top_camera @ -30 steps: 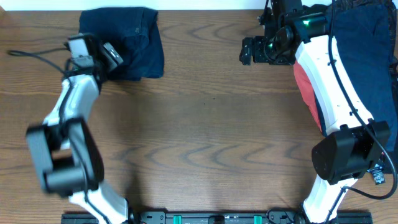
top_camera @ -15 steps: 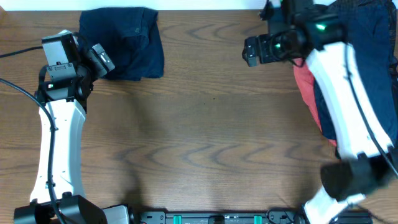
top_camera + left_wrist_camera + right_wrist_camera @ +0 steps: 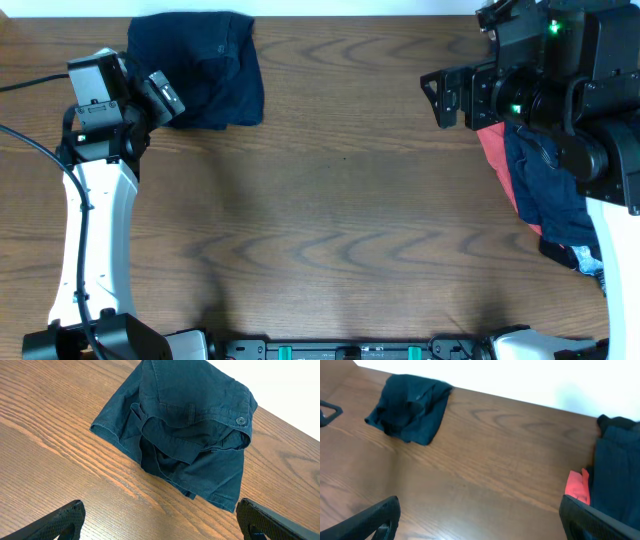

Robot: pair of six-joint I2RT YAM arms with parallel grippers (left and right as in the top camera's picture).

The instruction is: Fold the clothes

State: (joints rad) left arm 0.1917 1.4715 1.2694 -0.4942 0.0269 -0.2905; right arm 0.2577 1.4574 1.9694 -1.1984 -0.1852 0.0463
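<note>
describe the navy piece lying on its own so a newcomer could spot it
On the wooden table, look to the far left corner, just ahead of the left gripper. A navy garment lies there alone, folded into a compact bundle with a button showing. The other clothes are heaped at the right edge, with coral-red cloth among them.

No readable text, label or number on the clothes point(image 3: 190, 420) or table point(image 3: 340, 200)
</note>
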